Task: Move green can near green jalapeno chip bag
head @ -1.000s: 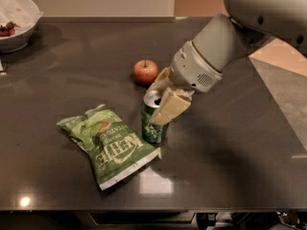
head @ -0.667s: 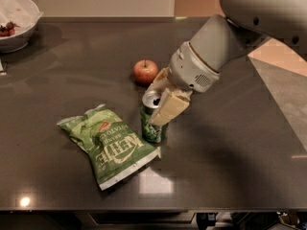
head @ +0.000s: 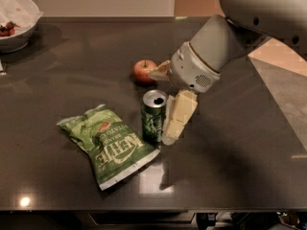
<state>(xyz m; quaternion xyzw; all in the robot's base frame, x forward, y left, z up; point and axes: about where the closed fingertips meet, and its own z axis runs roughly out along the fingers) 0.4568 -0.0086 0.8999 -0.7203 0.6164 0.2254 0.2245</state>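
Observation:
The green can stands upright on the dark table, its silver top with the pull-tab opening facing up. It touches or nearly touches the right edge of the green jalapeno chip bag, which lies flat with white "Kettle" lettering. My gripper is open at the can. One pale finger hangs just to the right of the can. The other finger is behind the can, near an apple. The can stands on its own, with neither finger pressing on it.
A red apple sits behind the can. A white bowl with some food stands at the far left corner. The table's front edge runs close below the bag. The arm's large pale body hangs over the right half.
The fingers have spread apart and let go of the can. The wrist has barely moved. The can and the bag stay where they were.

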